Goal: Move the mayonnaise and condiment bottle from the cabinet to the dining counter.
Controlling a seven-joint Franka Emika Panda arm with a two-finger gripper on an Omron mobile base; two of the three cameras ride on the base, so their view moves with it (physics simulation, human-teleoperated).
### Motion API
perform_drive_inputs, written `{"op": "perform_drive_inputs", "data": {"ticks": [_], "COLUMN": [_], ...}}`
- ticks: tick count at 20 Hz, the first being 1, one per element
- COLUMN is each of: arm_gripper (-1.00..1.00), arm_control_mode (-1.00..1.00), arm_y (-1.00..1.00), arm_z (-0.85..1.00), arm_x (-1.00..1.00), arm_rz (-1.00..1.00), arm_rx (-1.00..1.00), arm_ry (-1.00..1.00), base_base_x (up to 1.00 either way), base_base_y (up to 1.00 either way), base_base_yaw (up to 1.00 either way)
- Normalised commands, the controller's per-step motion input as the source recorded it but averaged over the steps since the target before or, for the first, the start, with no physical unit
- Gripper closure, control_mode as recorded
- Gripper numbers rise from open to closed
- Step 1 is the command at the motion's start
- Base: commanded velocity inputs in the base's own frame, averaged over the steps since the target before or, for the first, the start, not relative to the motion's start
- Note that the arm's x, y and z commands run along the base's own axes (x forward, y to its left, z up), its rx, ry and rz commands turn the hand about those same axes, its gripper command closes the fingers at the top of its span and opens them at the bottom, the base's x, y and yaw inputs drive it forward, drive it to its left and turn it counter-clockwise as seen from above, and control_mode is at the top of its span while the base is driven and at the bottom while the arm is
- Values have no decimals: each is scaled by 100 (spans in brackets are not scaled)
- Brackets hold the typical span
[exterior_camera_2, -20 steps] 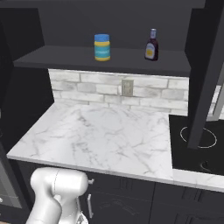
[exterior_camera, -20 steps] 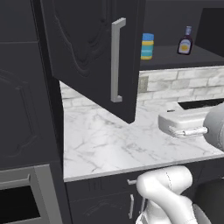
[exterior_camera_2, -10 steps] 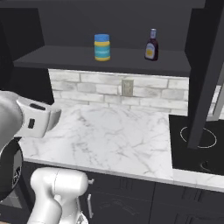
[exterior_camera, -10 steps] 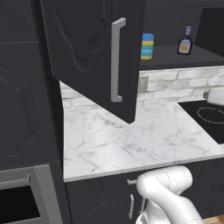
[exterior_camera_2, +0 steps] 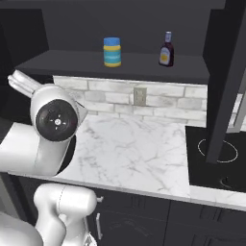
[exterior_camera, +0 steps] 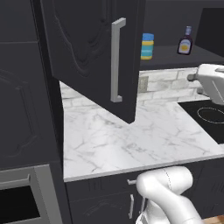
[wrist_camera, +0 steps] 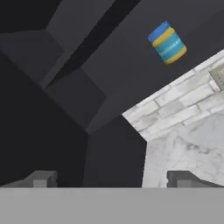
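Note:
The mayonnaise [exterior_camera: 147, 46] [exterior_camera_2: 112, 52], a squat yellow jar with a blue lid and blue band, stands on the dark shelf [exterior_camera_2: 72, 62] of the open cabinet [exterior_camera: 87, 39]. The condiment bottle [exterior_camera: 185, 41] [exterior_camera_2: 166, 49], dark brown with a bluish cap, stands upright on the same shelf, a little to the jar's right. My gripper [wrist_camera: 111, 179] is open with nothing between its fingertips [wrist_camera: 41, 178]. In the hand view the mayonnaise [wrist_camera: 168, 43] sits far off at the upper right, well apart from the gripper. The dining counter is out of view.
The open left door with its silver bar handle [exterior_camera: 116, 61] juts out over the marble worktop [exterior_camera: 131, 140]. The right door [exterior_camera_2: 226, 72] hangs open above a black cooktop [exterior_camera_2: 216, 158]. An outlet [exterior_camera_2: 139, 96] sits in the brick backsplash. My white arm [exterior_camera_2: 55, 120] rises at the left.
The arm has swung up: it now shows large at the left of the right base view and high at the right edge of the left one. Jar and bottle have not moved.

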Motion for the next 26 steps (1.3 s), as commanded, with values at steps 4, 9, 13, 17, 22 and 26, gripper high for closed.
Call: {"op": "perform_drive_inputs", "data": {"ticks": [4, 9, 13, 17, 22, 26], "arm_gripper": [-100, -100, -100, -100, -100, -100], "arm_control_mode": [-100, -100, -100, -100, -100, -100], "arm_y": [55, 67, 78, 85, 90, 91], "arm_z": [-4, -4, -3, -1, 0, 0], "arm_x": [87, 70, 38, 6, 0, -2], "arm_rz": [15, 14, 16, 18, 20, 21], "arm_rx": [23, 21, 18, 15, 12, 8], "arm_ry": [15, 14, 11, 8, 6, 4], "base_base_x": [0, 0, 0, 0, 0, 0], "base_base_y": [0, 0, 0, 0, 0, 0], "base_base_yaw": [0, 0, 0, 0, 0, 0]}}
